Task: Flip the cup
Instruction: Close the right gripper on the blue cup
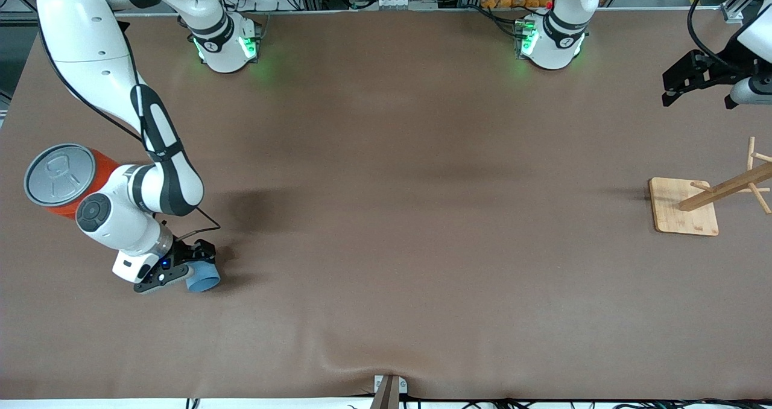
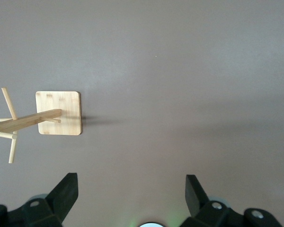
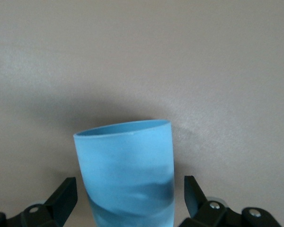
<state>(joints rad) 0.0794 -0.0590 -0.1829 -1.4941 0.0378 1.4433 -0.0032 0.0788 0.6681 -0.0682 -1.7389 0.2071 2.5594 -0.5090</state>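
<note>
1. Front view shows my right pincer point(image 1: 192, 271) low at the right arm's end of the tabletop point(image 1: 386, 216), its spread fingers straddling the cup point(image 1: 202, 278), which lies nearer the front camera than the orange can point(image 1: 63, 180).

2. Right wrist view shows the cup point(image 3: 128, 175) between my two fingers point(image 3: 64, 196), one on each side of the wall with a gap still showing on both. So the right pincer point(image 3: 128, 198) is released, not yet grasping; I judge I have lined up around the body so that a squeeze would catch it across its width.

3. That view shows the cup's open mouth and its darker inside, so I take it as resting on its side. A grip on the wall would let me turn my wrist and bring the mouth up.

4. The can stands just beside my right arm, so I should lift clear of it before turning.

5. My left pincer point(image 1: 684, 83) waits in the air at the left arm's end, above the wooden rack point(image 1: 684, 207). Left wrist view shows its fingers point(image 2: 66, 191) wide apart and holding nothing, the rack point(image 2: 59, 113) below.
</note>
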